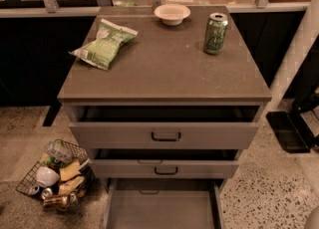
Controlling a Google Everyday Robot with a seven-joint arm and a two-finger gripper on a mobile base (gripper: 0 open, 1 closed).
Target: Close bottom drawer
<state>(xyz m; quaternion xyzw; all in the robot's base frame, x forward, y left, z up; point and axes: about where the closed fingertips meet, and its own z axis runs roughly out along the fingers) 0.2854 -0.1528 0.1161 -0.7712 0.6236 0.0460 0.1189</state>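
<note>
The bottom drawer (162, 207) is the lowest of three grey cabinet drawers and is pulled far out. Its plain grey interior shows, and its front and handle are cut off by the lower edge of the view. The middle drawer (164, 169) and the top drawer (164, 136) each have a small black loop handle and stand slightly open. My gripper is not in view. Only a pale rounded shape (312, 220) shows at the bottom right corner, and I cannot tell what it is.
On the cabinet top (164, 73) lie a green chip bag (104, 44), a white bowl (172, 13) and a green can (216, 34). A wire basket of trash (55, 175) stands on the floor at the left. A black tray (289, 131) lies at the right.
</note>
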